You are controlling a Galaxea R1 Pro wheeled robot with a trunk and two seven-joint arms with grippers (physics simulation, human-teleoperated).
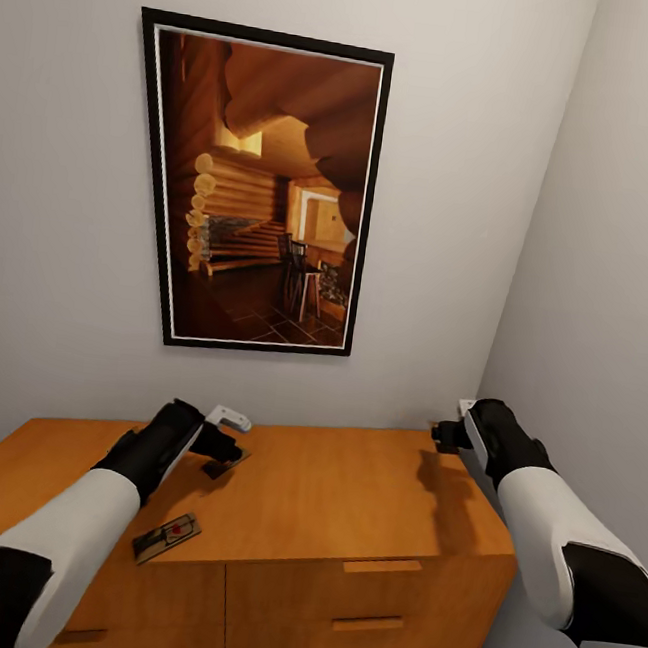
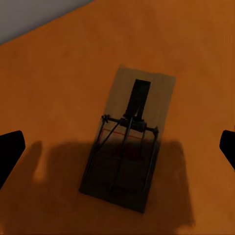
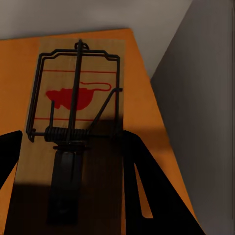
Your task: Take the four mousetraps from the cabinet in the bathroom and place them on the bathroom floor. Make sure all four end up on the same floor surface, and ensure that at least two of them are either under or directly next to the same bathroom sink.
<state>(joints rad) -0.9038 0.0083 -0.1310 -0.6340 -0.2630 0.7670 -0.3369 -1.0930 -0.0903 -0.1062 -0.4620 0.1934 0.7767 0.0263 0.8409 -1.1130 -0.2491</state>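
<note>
While dark wire crosses it, a flat wooden mousetrap (image 2: 128,142) lies on the smooth cabinet (image 1: 344,497).

Mousetraps out on the cabinet (image 1: 344,497) top, three of them showing.

One mousetrap (image 1: 166,538) lies flat near the front edge of the orange-brown top, angled, its red spot up. A second trap (image 2: 128,139) lies flat further back on the top, a pale brown board with dark wire frame and spring, half in shadow. A third trap (image 3: 73,122) is close up in the right wrist view, red mouse print under the dark wire bar, above the cabinet's end by the side wall.
</note>
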